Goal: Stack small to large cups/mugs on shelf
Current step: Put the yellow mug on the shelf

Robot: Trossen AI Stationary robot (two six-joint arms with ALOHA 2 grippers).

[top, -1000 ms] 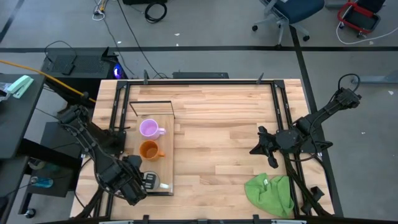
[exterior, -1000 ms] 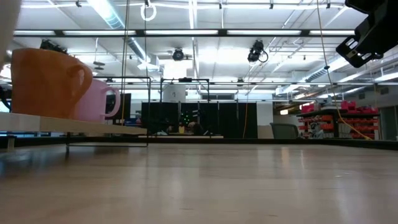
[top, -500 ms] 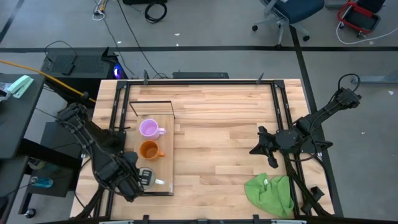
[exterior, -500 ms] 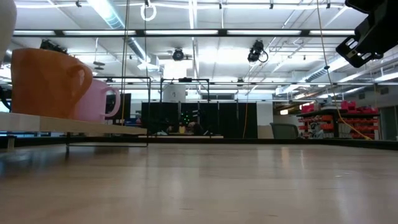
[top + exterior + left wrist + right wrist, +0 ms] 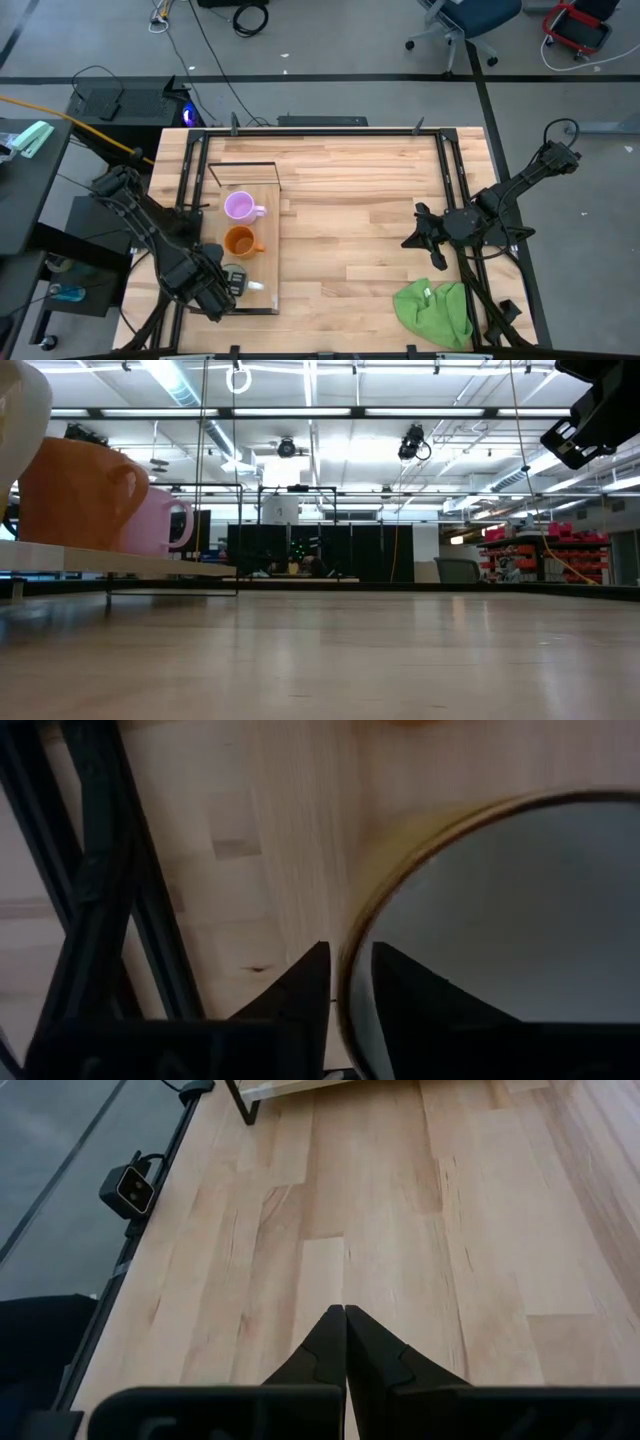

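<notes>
At the shelf's near end, the left end effector (image 5: 232,284) is letting go of the white mug's rim.
Seen from the left wrist, one finger (image 5: 300,990) sits outside the rim and the other inside it, open around the white mug's wall. That mug stands on the near end of the shelf (image 5: 262,200), which lies along the left side of the desk (image 5: 360,200). On the shelf the orange mug (image 5: 239,241) stands just beyond it, and the purple mug (image 5: 240,206) is next, farther still; their handles point right. The right end effector (image 5: 412,240) waits above the desk's right half with fingers pressed together, and a green cloth (image 5: 435,310) lies near it by the near right corner.
</notes>
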